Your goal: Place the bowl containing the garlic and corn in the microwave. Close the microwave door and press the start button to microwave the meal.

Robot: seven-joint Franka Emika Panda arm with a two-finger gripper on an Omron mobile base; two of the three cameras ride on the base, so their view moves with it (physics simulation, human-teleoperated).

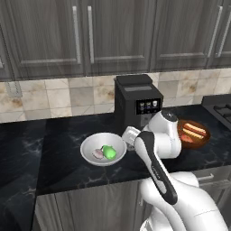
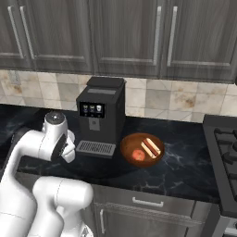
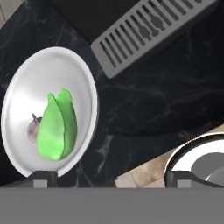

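Bowl with corn and garlic sits on the tabletop beside the coffee machine; the gripper hovers above its rim, jaws wide and empty, apparently lining up an edge grasp.

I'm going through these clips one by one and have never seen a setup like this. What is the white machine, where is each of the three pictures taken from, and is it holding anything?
The white machine is a robot arm on a driving base, in a computer-rendered kitchen. Two pictures come from cameras on the base, behind the arm to its left and right. The third comes from a camera on the hand, looking down along the gripper, whose two dark tips sit wide apart at the bottom: it is open and holds nothing.

On the black counter sits a white bowl with a green piece of corn and a small pale garlic bulb. Behind it stands a black coffee machine, and to its right an orange-brown bowl of food. The hand hangs just beside the white bowl.
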